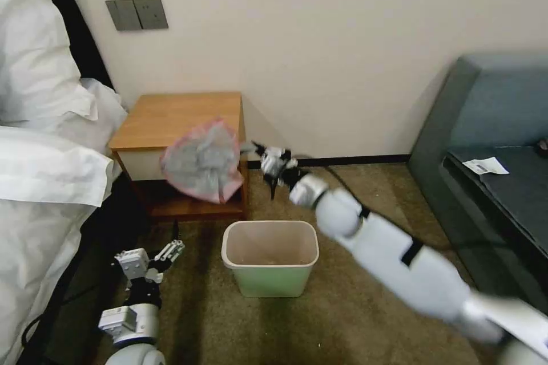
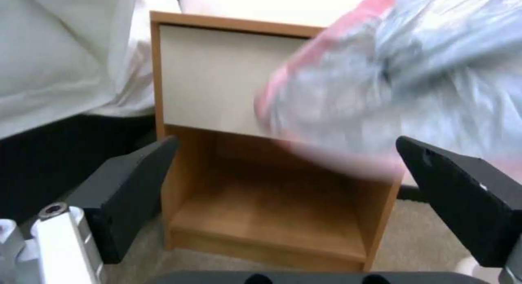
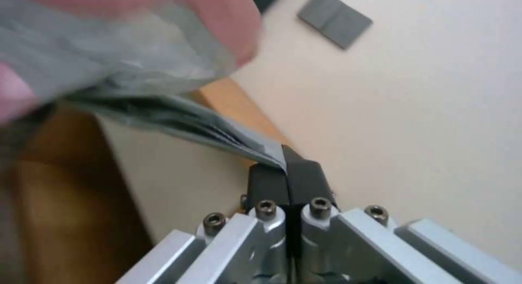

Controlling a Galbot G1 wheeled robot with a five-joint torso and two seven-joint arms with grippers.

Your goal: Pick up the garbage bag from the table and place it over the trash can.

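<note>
— While the right end effector (image 1: 258, 150) is reaching out beside the surface (image 1: 177, 115), what is it holding?

— It is holding the garbage bag (image 1: 202, 161). In the right wrist view its two black fingers (image 3: 267, 182) are pressing together on a gathered corner of the grey film (image 3: 179, 117), so they are clamped on the bag.

— Where is the bag hanging?

— It is hanging in the air, in front of the right front corner of the surface. It is spreading out like a crumpled fan, with the pink rim (image 1: 200, 128) running around its edge. It is not lying on the wooden top. It is up and a little to the left of the trash can (image 1: 270, 258), well apart from it.

— And the trash can?

— It is standing upright on the carpet (image 1: 365, 319), just in front of the surface, with its mouth facing up.

— What is the left end effector (image 1: 171, 251) doing?

— It is waiting well above the floor, beside the bed (image 1: 40, 194) and to the left of the trash can. Its fingers are standing wide apart; in the left wrist view one dark finger (image 2: 136, 182) is showing at each side, with the drawer front (image 2: 212, 76) and the low shelf (image 2: 266, 219) between them. It is not touching anything.
</note>
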